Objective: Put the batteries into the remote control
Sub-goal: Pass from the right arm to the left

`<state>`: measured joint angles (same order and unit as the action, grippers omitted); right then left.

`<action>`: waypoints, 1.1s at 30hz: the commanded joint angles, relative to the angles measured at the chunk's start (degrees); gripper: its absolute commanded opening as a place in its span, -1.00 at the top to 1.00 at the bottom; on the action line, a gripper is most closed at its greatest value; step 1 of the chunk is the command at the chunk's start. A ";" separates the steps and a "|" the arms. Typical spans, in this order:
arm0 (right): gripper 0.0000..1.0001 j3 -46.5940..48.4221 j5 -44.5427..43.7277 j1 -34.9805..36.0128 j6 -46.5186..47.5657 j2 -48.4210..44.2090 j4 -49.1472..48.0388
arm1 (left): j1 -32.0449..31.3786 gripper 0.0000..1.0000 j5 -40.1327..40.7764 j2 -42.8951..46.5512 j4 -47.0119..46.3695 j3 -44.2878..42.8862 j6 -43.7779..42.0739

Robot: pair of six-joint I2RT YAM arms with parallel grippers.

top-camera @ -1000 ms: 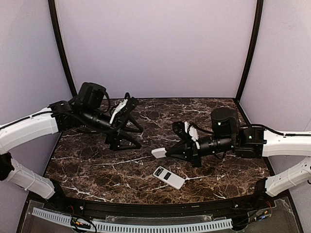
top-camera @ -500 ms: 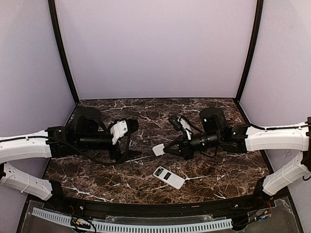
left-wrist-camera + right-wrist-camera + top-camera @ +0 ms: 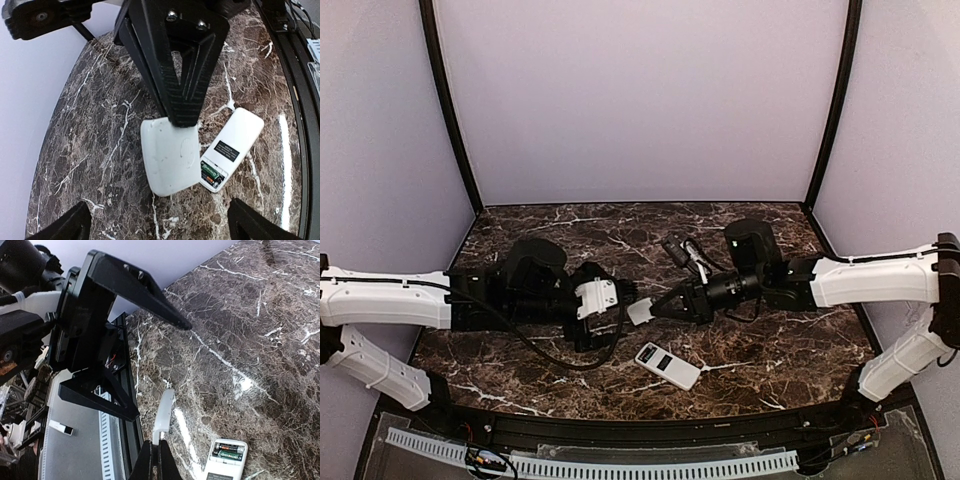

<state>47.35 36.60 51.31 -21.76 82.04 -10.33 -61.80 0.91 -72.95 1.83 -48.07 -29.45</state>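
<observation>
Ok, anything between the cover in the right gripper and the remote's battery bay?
Nothing visible. The remote control lies bay up, batteries inside; the right gripper holds the cover beside it.

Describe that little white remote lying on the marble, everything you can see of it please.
The remote control is a slim white rectangle, plastic by its look. It lies flat and back up on the dark marble table, slantwise near the front edge. A black label sits in the middle of its back. At one end the battery bay is uncovered, with the batteries seated side by side inside. Only the table touches it.
</observation>
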 commanded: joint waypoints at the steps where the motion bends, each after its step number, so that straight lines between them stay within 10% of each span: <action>1: 1.00 3.41 4.20 -0.24 5.14 0.57 5.88 | -1.23 -0.97 -2.88 3.24 7.92 -2.15 -11.07; 33: 1.00 12.10 19.03 1.95 13.14 7.33 22.19 | -14.53 -0.71 14.37 -0.73 15.08 -6.98 -38.21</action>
<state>57.54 54.68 52.58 -9.72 88.53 10.92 -75.57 13.74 -73.60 18.59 -54.41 -65.17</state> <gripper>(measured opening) 0.008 0.863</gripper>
